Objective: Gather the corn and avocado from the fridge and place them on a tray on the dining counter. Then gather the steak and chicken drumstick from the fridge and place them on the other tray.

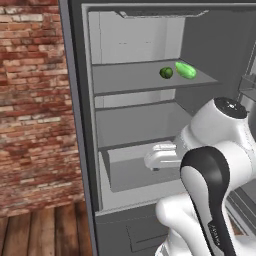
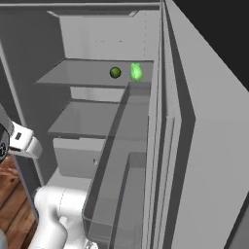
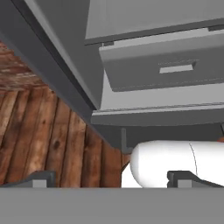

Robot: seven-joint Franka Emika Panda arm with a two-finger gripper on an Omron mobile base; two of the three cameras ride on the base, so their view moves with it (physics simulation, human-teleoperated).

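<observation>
The fridge stands open. On its upper shelf [image 1: 130, 80] lies the dark green round avocado [image 1: 166, 73] [image 2: 115, 73]. Just to its right is a bright green oblong thing [image 1: 185, 70] [image 2: 136, 72] that looks like the corn in its husk. My gripper [image 3: 113, 179] is open and holds nothing, its dark fingertips [image 3: 41, 178] wide apart. It hangs low in front of the fridge, well below that shelf, facing the bottom drawer [image 3: 175, 65] and the wooden floor [image 3: 43, 131]. The steak, chicken drumstick and trays are out of view.
A brick wall [image 1: 30, 100] flanks the fridge on the left. The open fridge door with its clear bins [image 2: 121, 160] stands close on the right. A middle shelf [image 1: 135, 122] and a crisper bin [image 1: 130, 170] sit under the upper shelf.
</observation>
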